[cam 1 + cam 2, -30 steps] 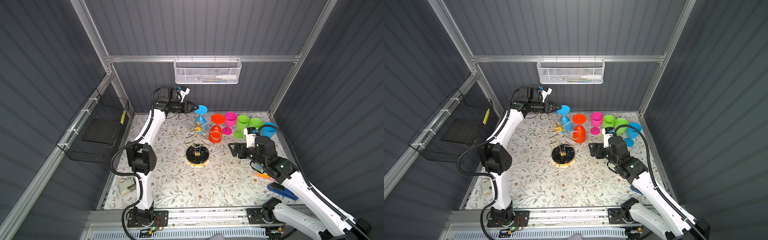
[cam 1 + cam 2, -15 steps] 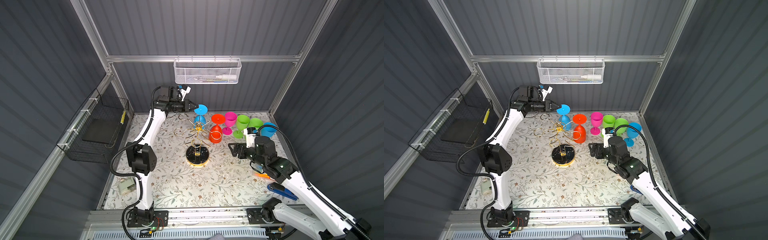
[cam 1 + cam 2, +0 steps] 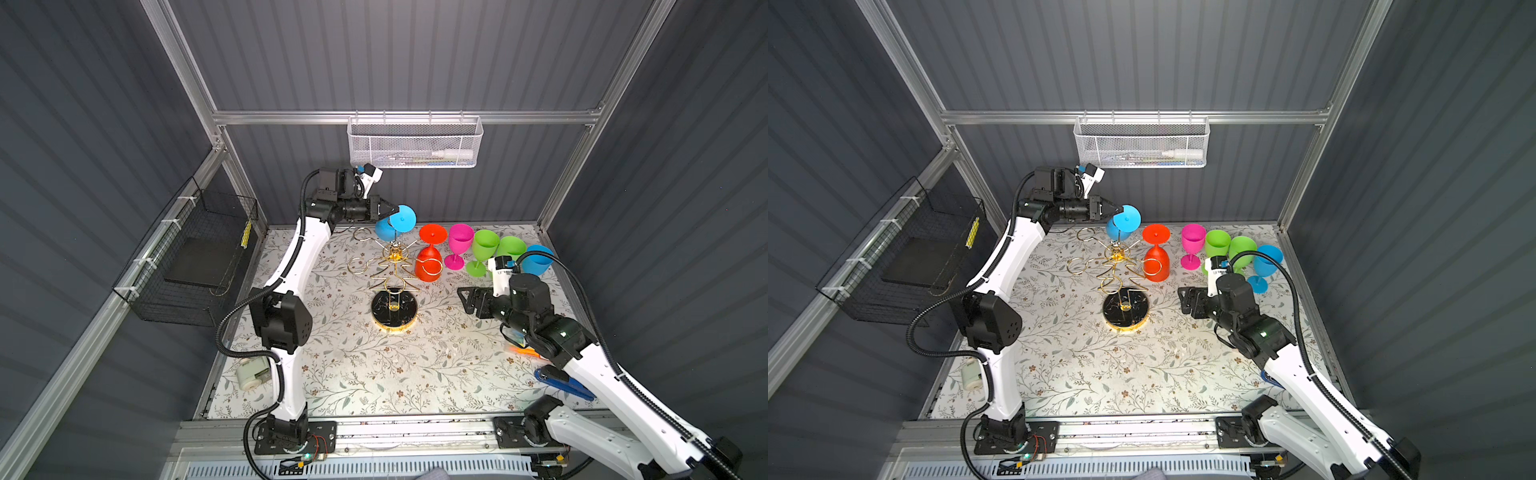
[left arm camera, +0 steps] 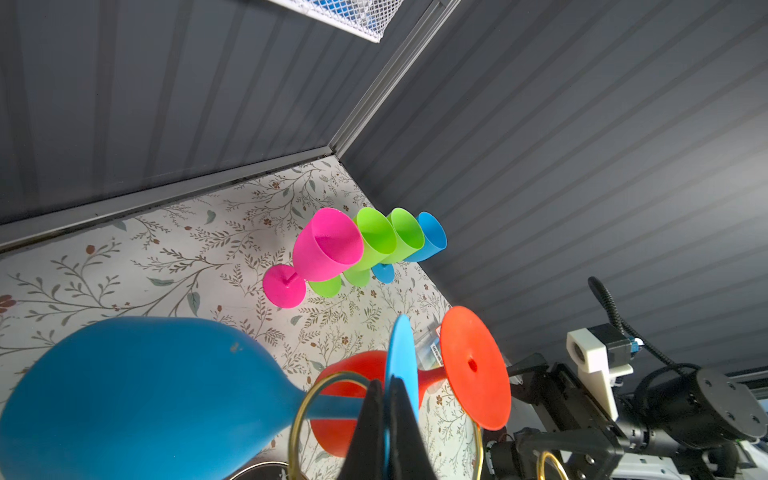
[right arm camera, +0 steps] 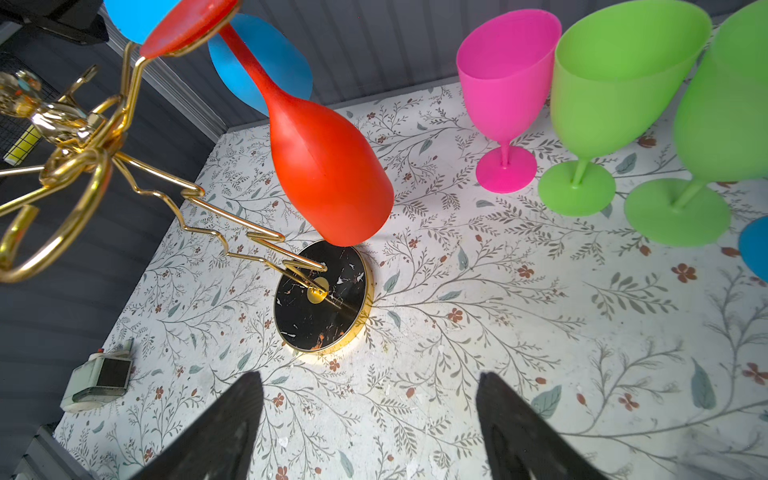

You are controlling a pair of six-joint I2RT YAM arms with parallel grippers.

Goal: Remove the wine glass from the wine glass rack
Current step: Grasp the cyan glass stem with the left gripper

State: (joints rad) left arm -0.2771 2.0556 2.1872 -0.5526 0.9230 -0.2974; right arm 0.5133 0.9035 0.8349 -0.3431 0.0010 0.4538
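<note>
The gold wine glass rack (image 3: 392,266) stands mid-table on its round black base (image 5: 320,299). A blue wine glass (image 3: 402,217) hangs upside down in a loop at the rack's back, its bowl (image 4: 124,395) below the ring. My left gripper (image 4: 384,390) is shut on the edge of this glass's foot disc (image 3: 1127,218). A red wine glass (image 5: 328,166) hangs from the loop on the rack's right side. To the right of the base, well above the table, my right gripper (image 5: 370,380) stands open and holds nothing.
Pink (image 3: 459,245), two green (image 3: 484,249) and a blue glass (image 3: 536,259) stand upright at the back right. A white mesh basket (image 3: 415,143) hangs on the back wall and a black wire basket (image 3: 195,257) on the left wall. A small white device (image 3: 251,372) lies front left.
My left gripper's jaws have closed onto the blue glass's foot. The right arm has not moved.
</note>
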